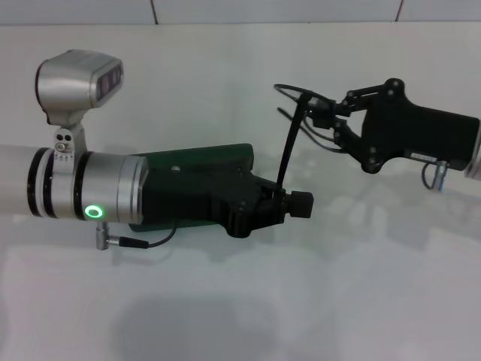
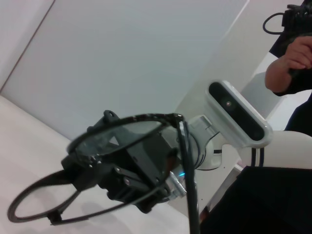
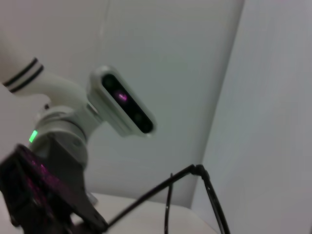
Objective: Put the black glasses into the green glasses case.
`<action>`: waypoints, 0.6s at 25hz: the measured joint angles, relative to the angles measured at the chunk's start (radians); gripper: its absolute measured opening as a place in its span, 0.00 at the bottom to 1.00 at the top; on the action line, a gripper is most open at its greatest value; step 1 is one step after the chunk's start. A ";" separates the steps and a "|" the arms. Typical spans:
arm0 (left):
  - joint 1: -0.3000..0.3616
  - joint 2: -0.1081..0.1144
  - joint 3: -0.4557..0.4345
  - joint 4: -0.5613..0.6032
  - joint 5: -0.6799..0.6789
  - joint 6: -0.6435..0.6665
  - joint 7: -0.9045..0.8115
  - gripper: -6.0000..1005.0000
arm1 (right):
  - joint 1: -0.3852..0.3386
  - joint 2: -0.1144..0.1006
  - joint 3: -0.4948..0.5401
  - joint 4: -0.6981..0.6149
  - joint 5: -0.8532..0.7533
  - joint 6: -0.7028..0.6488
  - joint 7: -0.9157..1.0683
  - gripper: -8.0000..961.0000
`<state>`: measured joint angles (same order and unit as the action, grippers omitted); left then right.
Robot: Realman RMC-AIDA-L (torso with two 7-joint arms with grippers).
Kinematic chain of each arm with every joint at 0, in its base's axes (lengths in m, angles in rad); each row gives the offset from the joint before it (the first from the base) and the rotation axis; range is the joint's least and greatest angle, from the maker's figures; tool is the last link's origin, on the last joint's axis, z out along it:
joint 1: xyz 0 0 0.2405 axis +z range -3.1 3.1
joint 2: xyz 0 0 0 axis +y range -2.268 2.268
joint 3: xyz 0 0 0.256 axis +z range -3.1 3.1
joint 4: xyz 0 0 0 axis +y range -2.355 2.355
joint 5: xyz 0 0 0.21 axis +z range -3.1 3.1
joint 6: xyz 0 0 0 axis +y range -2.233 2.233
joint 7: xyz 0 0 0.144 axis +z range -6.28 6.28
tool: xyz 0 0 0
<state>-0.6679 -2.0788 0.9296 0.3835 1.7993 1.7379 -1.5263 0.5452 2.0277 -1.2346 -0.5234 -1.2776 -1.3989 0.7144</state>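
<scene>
The black glasses (image 1: 294,128) hang in the air between my two pincers: my right pincer (image 1: 331,120) grips the frame, my left pincer (image 1: 289,201) clamps one temple, above the worktop beside the green glasses case (image 1: 203,159), keeping them steady for lowering.

A plain white table (image 1: 225,301) fills most of the head view, its glossy surface carrying soft grey shadows. Behind it runs a pale wall (image 1: 285,9) with thin dark seams. In the left wrist view, a person's hand (image 2: 287,61), possibly holding something dark, shows at the far edge.
</scene>
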 joint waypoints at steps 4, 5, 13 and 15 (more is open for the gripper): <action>-0.002 -0.002 0.005 0.000 0.000 -0.014 0.000 0.03 | 0.001 0.000 -0.061 -0.002 0.048 -0.001 -0.001 0.11; -0.003 -0.003 0.007 0.000 0.000 -0.016 0.000 0.03 | 0.002 0.000 -0.075 -0.002 0.055 -0.003 -0.001 0.11; -0.010 -0.006 0.010 0.000 0.001 -0.019 0.005 0.04 | 0.009 0.000 -0.213 0.001 0.139 -0.006 -0.001 0.11; -0.011 -0.006 0.010 0.000 0.001 -0.020 0.006 0.04 | 0.009 0.000 -0.225 -0.001 0.142 -0.009 0.003 0.11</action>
<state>-0.6787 -2.0847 0.9393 0.3835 1.8002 1.7180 -1.5203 0.5538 2.0279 -1.4595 -0.5244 -1.1358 -1.4078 0.7178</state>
